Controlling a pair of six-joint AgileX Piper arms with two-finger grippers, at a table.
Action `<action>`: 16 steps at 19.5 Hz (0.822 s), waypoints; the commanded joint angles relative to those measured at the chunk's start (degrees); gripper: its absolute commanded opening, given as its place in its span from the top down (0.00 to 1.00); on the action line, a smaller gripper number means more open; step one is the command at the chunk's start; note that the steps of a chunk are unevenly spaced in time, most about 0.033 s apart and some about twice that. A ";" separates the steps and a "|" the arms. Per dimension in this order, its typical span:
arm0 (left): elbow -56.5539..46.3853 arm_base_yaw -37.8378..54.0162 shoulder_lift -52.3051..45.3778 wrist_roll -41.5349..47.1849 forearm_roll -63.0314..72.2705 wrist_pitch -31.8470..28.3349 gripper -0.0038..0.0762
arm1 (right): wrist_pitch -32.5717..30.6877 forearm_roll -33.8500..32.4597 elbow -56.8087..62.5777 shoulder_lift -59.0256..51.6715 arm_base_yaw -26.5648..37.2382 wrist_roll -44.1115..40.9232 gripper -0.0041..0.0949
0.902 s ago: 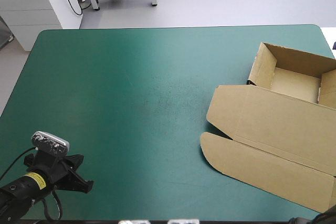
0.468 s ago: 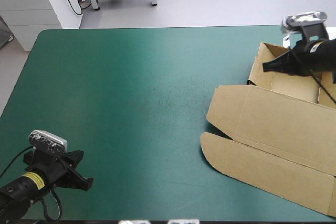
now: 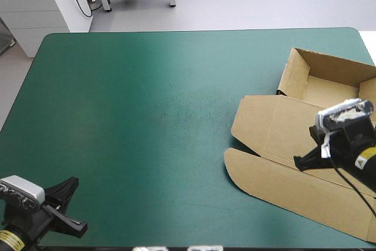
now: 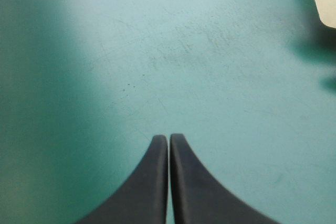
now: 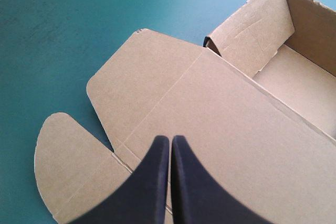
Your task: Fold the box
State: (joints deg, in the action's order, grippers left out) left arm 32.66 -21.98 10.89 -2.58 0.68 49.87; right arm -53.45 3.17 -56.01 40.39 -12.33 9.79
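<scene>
Box (image 3: 305,139) lay at table's right side: tray walls raised, lid flat. Right gripper (image 5: 170,141) hovered above lid, fingers pressed together, empty. Left gripper (image 4: 169,139) likewise, over bare teal-green cover (image 3: 147,116). We judged lid-flap creasing came next, which called for fingertips at rounded flap's edge.

1. No word, number or brand can be read in any view.
2. A yellow label (image 3: 368,155) sits on the right arm (image 3: 352,139), above the flat lid of the box (image 3: 282,127). It carries a small dark mark, too small to make out.
3. A second yellow label (image 3: 6,238) sits on the left arm (image 3: 26,227), well apart from the box, far off to its left. It has dark print, also too small to read.
</scene>
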 commanded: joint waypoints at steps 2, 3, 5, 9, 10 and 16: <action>-1.83 -0.18 -3.40 0.99 0.14 -4.27 0.96 | 12.91 -0.16 10.27 -9.85 -0.16 0.09 0.96; -2.53 -0.18 -3.93 0.99 0.14 -4.27 0.96 | 15.19 -0.16 13.81 -13.49 -0.16 0.09 0.96; -3.19 -0.18 -4.05 0.99 0.14 -4.40 0.96 | 17.44 0.16 18.66 -18.19 -0.16 0.09 0.96; -3.42 -0.18 -4.05 0.99 0.14 -6.09 0.96 | 19.63 0.37 25.84 -26.39 -0.16 0.09 0.96; -3.73 -0.18 -4.05 0.99 0.14 -7.16 0.96 | 19.63 0.40 27.05 -28.50 -0.16 0.09 0.96; -6.59 -0.18 -4.05 0.87 0.30 -10.53 0.96 | 18.98 0.74 31.75 -37.78 -0.16 -0.04 0.96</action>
State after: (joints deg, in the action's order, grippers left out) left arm 24.76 -21.98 5.95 -2.10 0.68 44.39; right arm -38.25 3.63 -23.79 3.55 -12.33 9.79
